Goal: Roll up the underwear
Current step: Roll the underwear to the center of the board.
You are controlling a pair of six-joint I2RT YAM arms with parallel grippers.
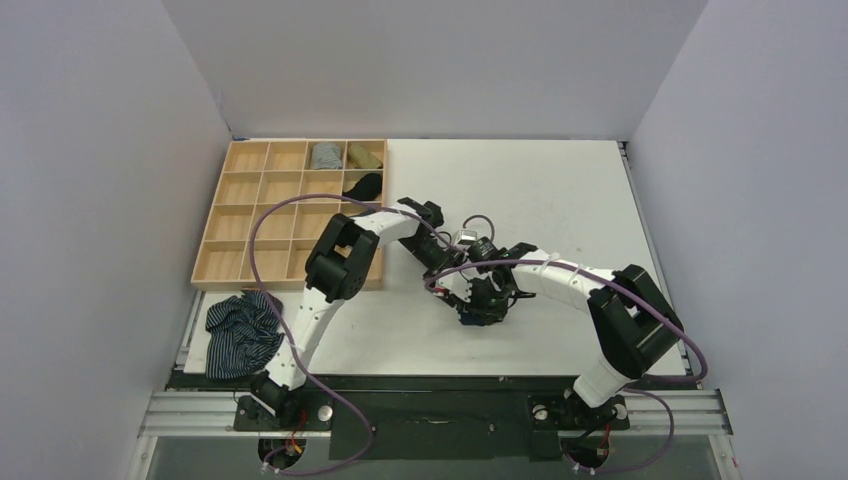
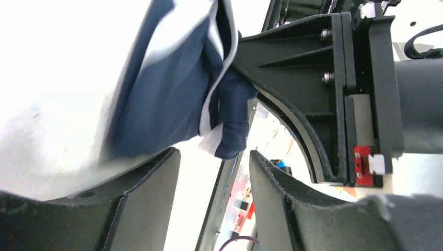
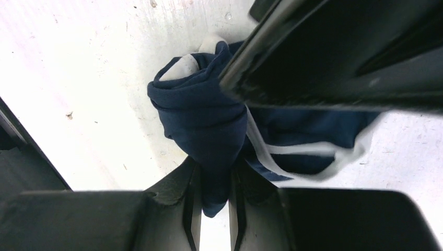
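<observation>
- Underwear (image 3: 209, 125): navy, white trim, bunched low over the white surface (image 1: 560, 190) where both hands meet, right of the wooden tray (image 1: 240, 284).
- Right hand (image 3: 213, 180): we find its fingers clamped together on a navy fold.
- Left hand (image 2: 213, 157): we find its fingers apart, with a cloth corner hanging just above the gap, ungripped.
- Striped garment (image 1: 240, 335): heaped at the near left edge, well apart.
</observation>
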